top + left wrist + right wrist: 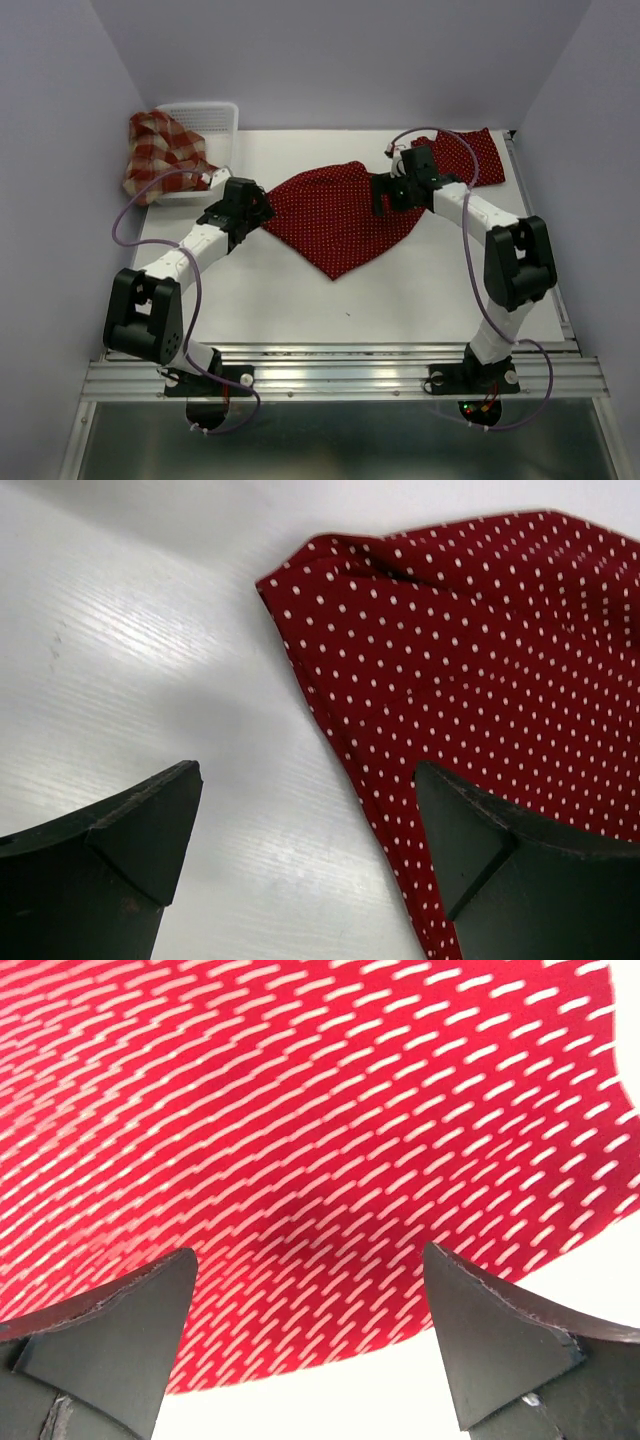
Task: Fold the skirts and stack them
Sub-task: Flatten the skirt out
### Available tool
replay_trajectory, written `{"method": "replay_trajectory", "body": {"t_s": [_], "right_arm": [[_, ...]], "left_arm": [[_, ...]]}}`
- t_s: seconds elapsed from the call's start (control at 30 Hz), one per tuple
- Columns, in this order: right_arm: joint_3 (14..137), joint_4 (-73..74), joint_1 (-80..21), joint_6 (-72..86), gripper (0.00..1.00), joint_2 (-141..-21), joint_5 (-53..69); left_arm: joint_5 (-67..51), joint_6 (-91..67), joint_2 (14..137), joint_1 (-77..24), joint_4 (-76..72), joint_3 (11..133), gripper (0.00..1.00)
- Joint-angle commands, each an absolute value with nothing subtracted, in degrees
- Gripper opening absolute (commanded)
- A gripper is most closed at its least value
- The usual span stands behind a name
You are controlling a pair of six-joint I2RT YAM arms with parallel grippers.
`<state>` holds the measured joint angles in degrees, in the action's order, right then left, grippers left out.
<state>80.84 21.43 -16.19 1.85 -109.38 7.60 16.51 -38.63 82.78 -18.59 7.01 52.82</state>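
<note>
Left claw [305, 775] and right claw [312, 1255] — both released — hover at the dotted skirt [335, 215]; uneven pinches (thin cloth) could drag it askew.

- Near edge: bare table [400, 300] lies open, before the spread dotted skirt [330, 215].
- Far left corner: basket [215, 115] and plaid skirt [160, 150] stand in the way.
- Far right: second dotted skirt [480, 155] covers the table.
</note>
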Motion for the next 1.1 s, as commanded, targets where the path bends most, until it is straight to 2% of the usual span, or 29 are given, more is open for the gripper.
{"method": "replay_trajectory", "body": {"t_s": [0.0, 0.2, 0.57, 0.67, 0.77, 0.87, 0.93, 1.07], "right_arm": [[73.5, 17.8, -20.5, 4.9, 1.00, -98.4, 9.0], [65.0, 19.4, -29.9, 5.6, 1.00, -91.7, 2.6], [60.0, 18.4, -36.1, 6.4, 1.00, -88.9, 0.8], [59.4, 17.9, -37.4, 6.1, 1.00, -88.7, 0.7], [59.4, 18.2, -38.8, 6.8, 1.00, -89.0, -1.4], [59.2, 18.5, -39.9, 7.8, 1.00, -89.6, -2.9], [59.2, 18.5, -39.9, 8.2, 1.00, -89.6, -3.4], [59.1, 18.7, -40.5, 8.7, 1.00, -89.6, -4.3]], "left_arm": [[17.0, -38.2, 84.7, -14.2, 1.7, 51.5, 0.99], [11.3, -33.5, 90.7, -11.3, -7.6, 52.6, 0.99], [10.7, -31.2, 99.1, -8.5, -11.2, 57.1, 0.98], [10.3, -30.2, 101.6, -8.1, -11.3, 58.2, 0.94], [8.4, -29.5, 103.2, -8.0, -11.8, 59.1, 0.87], [4.7, -29.5, 105.0, -8.1, -12.6, 59.2, 0.74], [3.9, -29.4, 105.3, -8.2, -13.1, 59.2, 0.72], [4.2, -29.1, 105.5, -8.3, -12.3, 59.3, 0.38]]}}
